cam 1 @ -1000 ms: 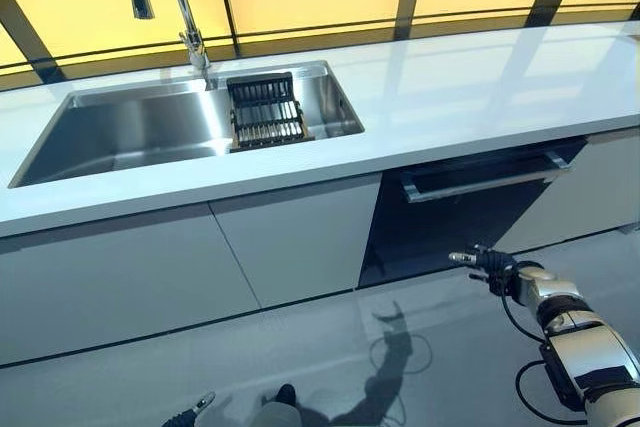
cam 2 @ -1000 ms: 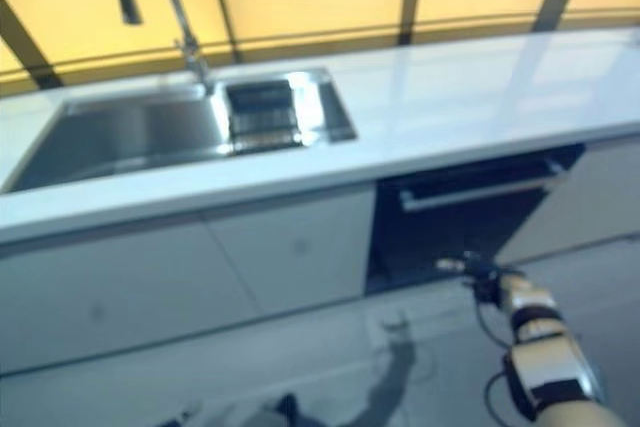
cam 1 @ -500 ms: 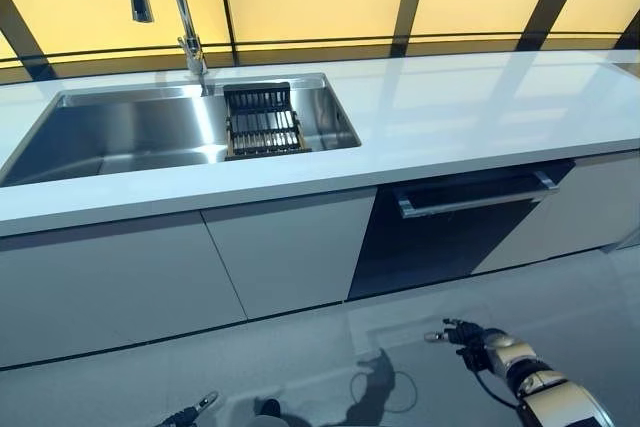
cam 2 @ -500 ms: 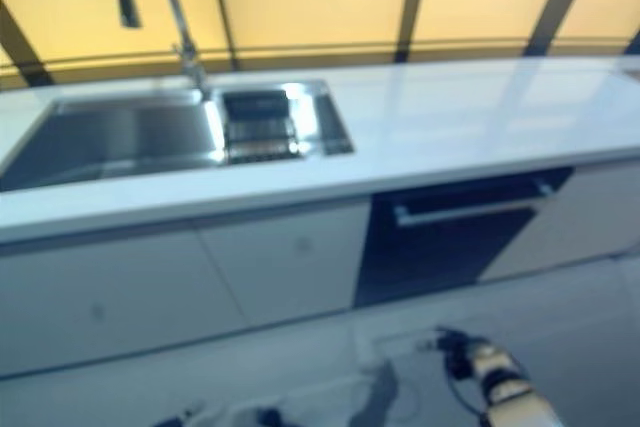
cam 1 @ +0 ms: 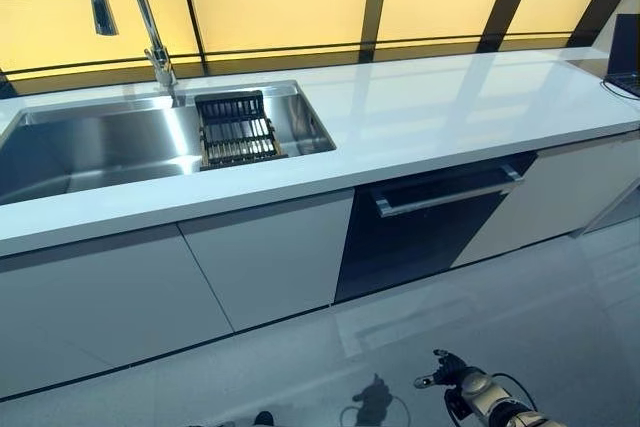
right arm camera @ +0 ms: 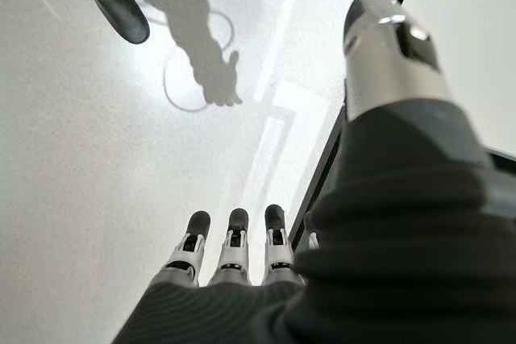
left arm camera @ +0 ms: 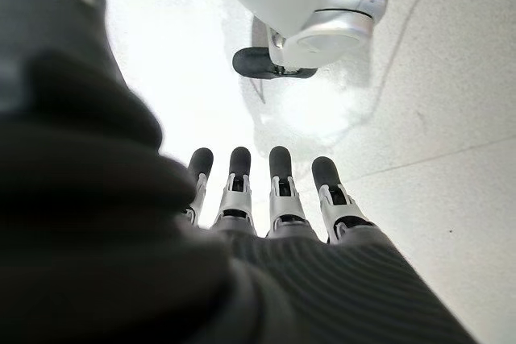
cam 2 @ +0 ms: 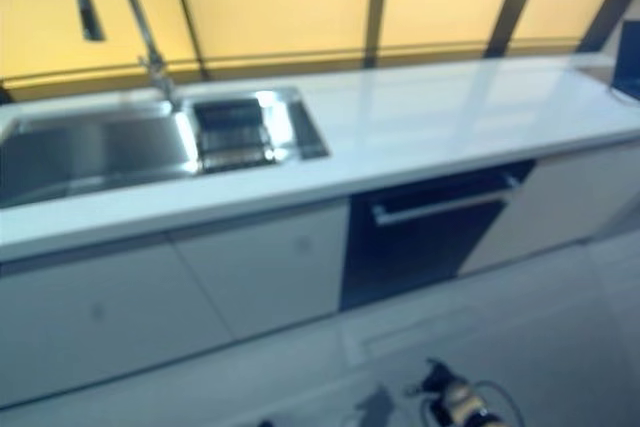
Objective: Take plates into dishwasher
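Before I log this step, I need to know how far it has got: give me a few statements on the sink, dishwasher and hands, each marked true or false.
1. The dishwasher door is shut. True.
2. A dark rack sits in the sink. True.
3. The right hand holds a plate. False: its fingers are straight and it holds nothing, low over the floor.
4. Plates are stacked on the counter. False: no plate shows on it.
5. The left hand is open. True.
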